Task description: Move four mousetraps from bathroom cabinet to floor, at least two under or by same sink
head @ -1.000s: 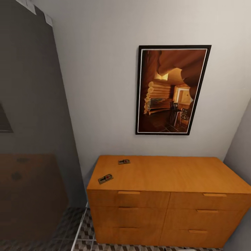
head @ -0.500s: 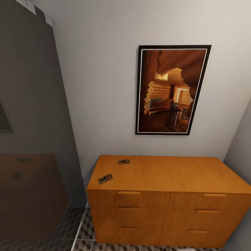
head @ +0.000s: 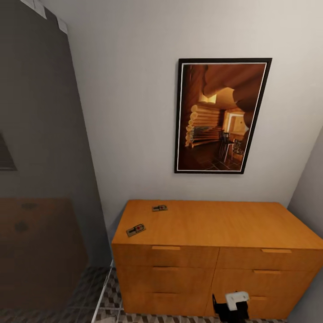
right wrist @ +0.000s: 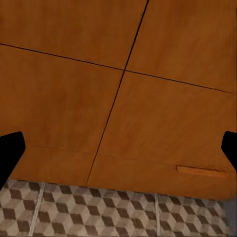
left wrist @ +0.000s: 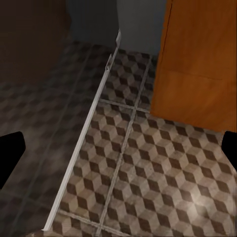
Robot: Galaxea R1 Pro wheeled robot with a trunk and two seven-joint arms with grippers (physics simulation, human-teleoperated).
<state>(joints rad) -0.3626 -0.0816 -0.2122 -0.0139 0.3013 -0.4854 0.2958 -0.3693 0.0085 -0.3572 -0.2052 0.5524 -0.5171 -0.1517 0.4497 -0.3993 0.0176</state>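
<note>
No legible text, labels, brand marks, numbers or signs found in any view. The framed picture on the wall carries an interior scene with no lettering. The two mousetraps on the cabinet top show a small red mark each, too small to read as any character. Drawer fronts and floor tiles bear no writing.
</note>
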